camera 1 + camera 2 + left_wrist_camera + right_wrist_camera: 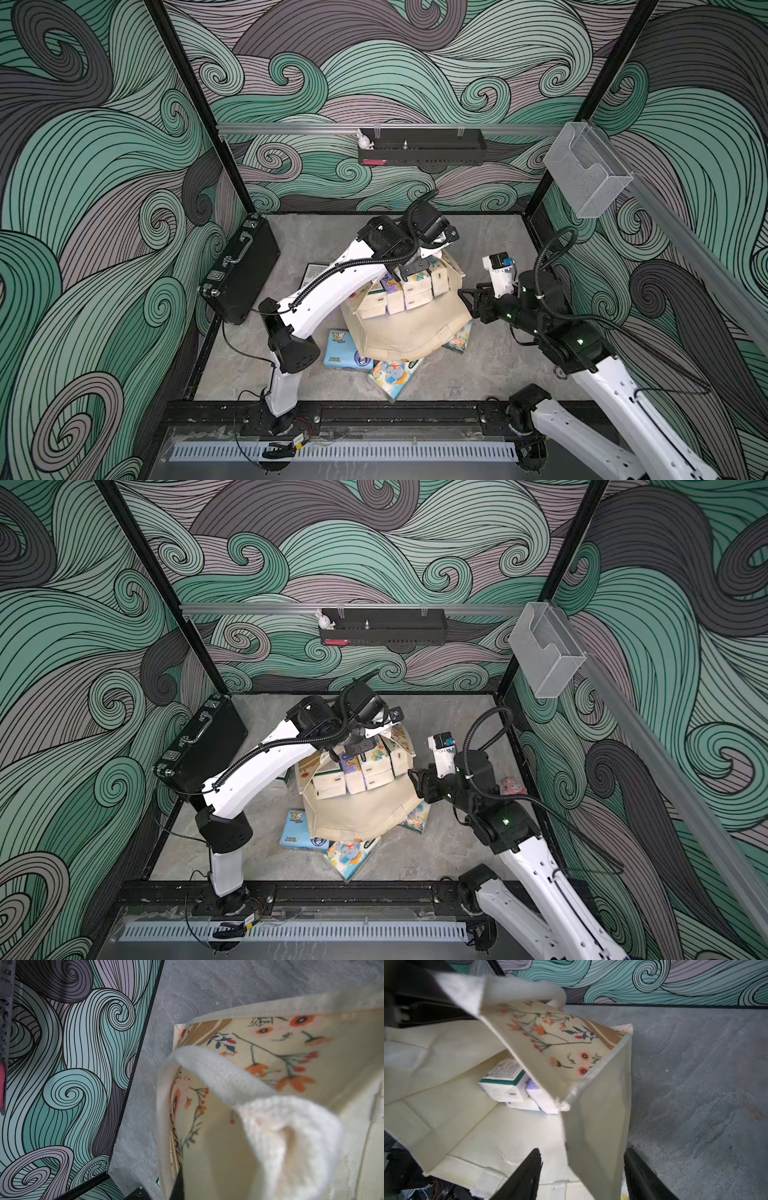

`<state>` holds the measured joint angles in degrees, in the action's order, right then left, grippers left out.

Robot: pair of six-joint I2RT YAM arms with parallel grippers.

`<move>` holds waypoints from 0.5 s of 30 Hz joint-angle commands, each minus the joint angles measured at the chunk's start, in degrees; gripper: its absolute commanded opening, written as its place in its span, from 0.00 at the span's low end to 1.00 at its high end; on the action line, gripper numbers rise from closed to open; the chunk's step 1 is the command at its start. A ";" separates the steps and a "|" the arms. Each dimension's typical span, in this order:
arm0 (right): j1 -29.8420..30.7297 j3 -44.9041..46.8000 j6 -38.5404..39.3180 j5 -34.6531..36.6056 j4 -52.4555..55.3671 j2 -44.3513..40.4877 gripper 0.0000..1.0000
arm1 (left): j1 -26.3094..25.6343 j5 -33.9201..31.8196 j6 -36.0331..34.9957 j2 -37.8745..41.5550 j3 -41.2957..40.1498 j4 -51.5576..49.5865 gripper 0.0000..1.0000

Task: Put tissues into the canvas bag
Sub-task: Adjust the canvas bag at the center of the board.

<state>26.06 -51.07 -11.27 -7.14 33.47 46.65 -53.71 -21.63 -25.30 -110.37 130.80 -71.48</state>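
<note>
The cream canvas bag (pixel 409 334) (pixel 361 812) leans in mid-table with its mouth turned up, and several tissues (pixel 409 291) (pixel 365 775) (pixel 506 1084) are packed inside. My left gripper (pixel 417 264) (pixel 182 1186) is shut on the bag's far rim beside the white rope handle (pixel 228 1080). My right gripper (pixel 467 297) (pixel 583 1167) is open, its fingers (pixel 529 1174) astride the bag's right side wall. On the table lie a light blue pack (pixel 345 351) (pixel 297 831), an elephant pack (pixel 392 376) (pixel 349 856) and another pack (pixel 459 338) half under the bag.
A black briefcase (pixel 241 274) (pixel 199 746) leans on the left wall. A small pink toy (pixel 513 786) sits by the right wall behind my right arm. A black tray (pixel 419 147) hangs on the back rail, a clear holder (pixel 586 170) on the right rail.
</note>
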 commanded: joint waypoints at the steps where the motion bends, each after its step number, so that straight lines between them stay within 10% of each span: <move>1: -0.03 -0.18 -0.14 2.81 -2.12 3.59 0.60 | -0.51 -0.73 -0.13 3.11 3.61 0.90 0.00; 6: 0.21 -0.06 -1.00 2.22 -6.36 8.35 0.50 | -0.52 -0.79 0.20 3.16 3.41 2.34 0.00; 9: 0.26 -1.09 -1.64 2.76 -8.00 8.62 0.05 | -0.05 -1.22 0.59 2.80 3.42 3.07 0.00; 12: 0.12 -4.08 -2.90 4.80 -7.36 8.90 0.00 | 1.44 -1.40 2.89 2.45 3.70 4.00 0.00; 13: 0.13 -5.75 -3.47 5.48 -6.31 9.54 0.00 | 2.28 -1.68 4.37 2.36 4.33 4.20 0.14; 15: 0.04 -9.25 -3.87 5.89 -4.09 11.62 0.00 | 3.49 -4.17 8.10 2.95 4.49 6.13 0.86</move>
<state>26.33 -55.40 -13.63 -4.05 29.58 57.08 -52.27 -22.11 -22.39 -110.37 131.83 -70.13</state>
